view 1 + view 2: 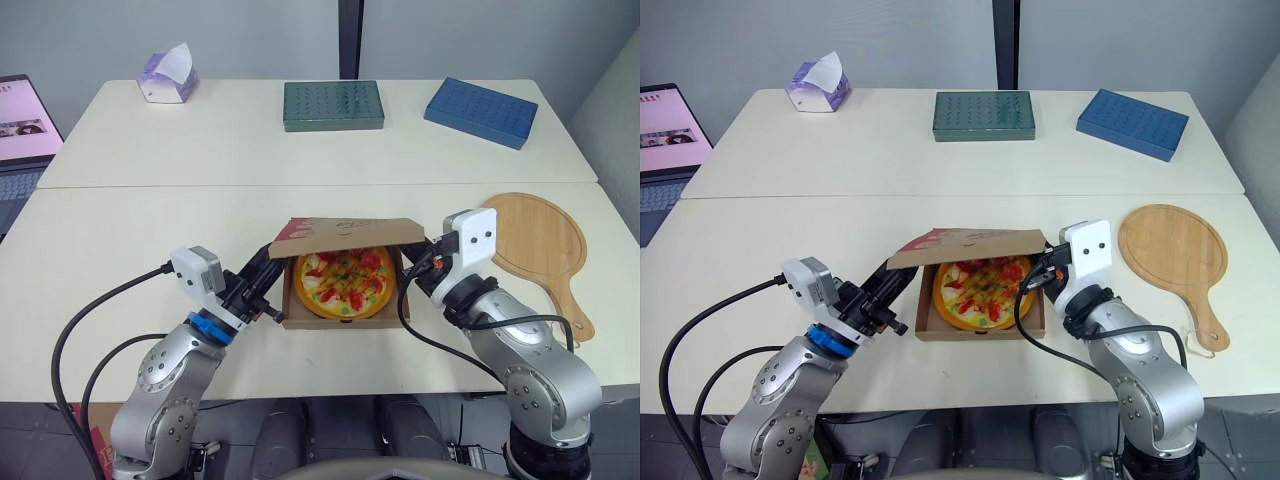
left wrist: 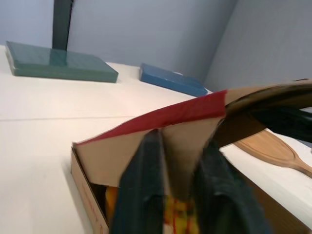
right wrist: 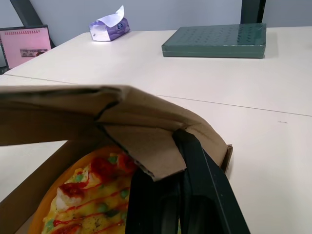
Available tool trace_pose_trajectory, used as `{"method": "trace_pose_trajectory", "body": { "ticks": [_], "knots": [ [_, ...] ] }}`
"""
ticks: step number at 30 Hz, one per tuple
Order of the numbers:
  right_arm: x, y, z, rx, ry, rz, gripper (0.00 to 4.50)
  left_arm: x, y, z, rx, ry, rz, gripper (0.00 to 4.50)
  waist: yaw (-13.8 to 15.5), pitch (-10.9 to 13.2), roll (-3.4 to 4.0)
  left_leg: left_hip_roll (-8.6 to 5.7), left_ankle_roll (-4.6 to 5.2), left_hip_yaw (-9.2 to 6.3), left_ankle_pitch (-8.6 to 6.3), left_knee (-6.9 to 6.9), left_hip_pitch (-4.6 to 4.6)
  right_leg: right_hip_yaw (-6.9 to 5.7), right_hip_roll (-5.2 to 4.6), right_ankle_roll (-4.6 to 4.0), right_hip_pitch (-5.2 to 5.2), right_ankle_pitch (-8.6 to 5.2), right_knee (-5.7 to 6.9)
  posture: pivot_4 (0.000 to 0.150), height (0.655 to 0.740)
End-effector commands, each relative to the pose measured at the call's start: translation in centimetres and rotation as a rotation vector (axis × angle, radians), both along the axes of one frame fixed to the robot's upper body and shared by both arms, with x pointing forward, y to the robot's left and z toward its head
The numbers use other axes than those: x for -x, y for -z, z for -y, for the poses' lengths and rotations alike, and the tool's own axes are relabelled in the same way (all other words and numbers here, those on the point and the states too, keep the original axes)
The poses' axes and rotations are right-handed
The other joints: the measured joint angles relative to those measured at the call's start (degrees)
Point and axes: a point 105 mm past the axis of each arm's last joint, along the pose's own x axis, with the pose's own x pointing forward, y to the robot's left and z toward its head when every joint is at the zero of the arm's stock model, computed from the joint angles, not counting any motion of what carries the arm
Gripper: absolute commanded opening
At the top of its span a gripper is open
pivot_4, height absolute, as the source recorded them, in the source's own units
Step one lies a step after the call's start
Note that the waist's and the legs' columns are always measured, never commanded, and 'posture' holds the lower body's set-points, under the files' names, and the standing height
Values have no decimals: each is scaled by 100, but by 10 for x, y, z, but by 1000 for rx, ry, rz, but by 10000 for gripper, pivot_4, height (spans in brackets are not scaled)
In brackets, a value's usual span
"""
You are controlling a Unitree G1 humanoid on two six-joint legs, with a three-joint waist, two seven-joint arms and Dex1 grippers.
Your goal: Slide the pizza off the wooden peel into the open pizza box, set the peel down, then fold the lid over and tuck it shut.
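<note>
Across the long cream table (image 1: 150, 230), a brown cardboard pizza box (image 1: 345, 322) sits near the front edge at the middle. Its printed cardboard lid (image 1: 345, 233) is folded forward but not tucked, standing partly raised over the tray. The round wooden peel (image 1: 535, 250) lies flat on the table to the right of the box, bare, with its handle toward the front edge. At the far side rest a dark green flat case (image 1: 333, 105) and a blue flat case (image 1: 480, 112), with an open laptop (image 1: 20, 130) at the far left and a purple tissue pack (image 1: 167, 78) near the back corner. Inside the box lies the round pizza with red and green toppings (image 1: 345, 282).

At the lid's left end, the left gripper (image 1: 272, 270) has its fingers (image 2: 141, 185) narrowly parted, the side flap showing between them. The right gripper (image 1: 415, 270) is up against the lid's right corner, under the flap; whether it grips cannot be told.
</note>
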Motion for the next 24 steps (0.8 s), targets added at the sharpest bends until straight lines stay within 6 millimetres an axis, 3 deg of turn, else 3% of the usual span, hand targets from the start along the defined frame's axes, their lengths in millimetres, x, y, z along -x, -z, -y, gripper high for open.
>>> {"method": "trace_pose_trajectory", "body": {
  "ticks": [1, 8, 13, 17, 20, 24],
  "knots": [
    [8, 0, -16, -18, -86, -5, 0, 8, -8, 2, 1, 44, 29, 21612, -1, 0, 0, 0, 0, 0, 0, 0, 0, 0, 0, -1, 0, 0, 0, 1500, 7279],
    [8, 1, -15, -13, -80, -4, 0, 27, 4, -16, -120, 209, -65, 44468, -30, 3, 1, 7, -1, 0, 0, -8, 0, 0, 6, -14, -9, -5, 1, 1500, 7279],
    [7, 2, -14, -9, -76, -3, 0, 26, 0, -46, -192, 287, -191, 44805, -50, 11, 8, 15, -1, -1, -1, -10, 1, -3, 9, -22, -14, -7, 4, 1500, 7279],
    [7, 4, -15, 0, -77, -1, 0, 2, -38, -82, -81, 295, -264, 44805, -38, 22, -11, 18, -1, -10, -1, -10, -3, -12, 11, -22, -16, -8, 3, 1500, 7279],
    [6, 4, -15, 7, -77, 1, 0, -12, -61, -95, -64, 294, -255, 44805, -99, 26, -10, 20, -2, -3, -1, -14, -2, -9, 14, -22, -17, -8, 2, 1500, 7279],
    [5, 5, -14, 17, -73, 3, 0, -40, -93, -90, -149, 312, -143, 35746, -105, 27, -22, 18, -2, -4, -1, -21, -3, -12, 16, -15, -18, -4, 2, 1500, 7279]
  ]
}}
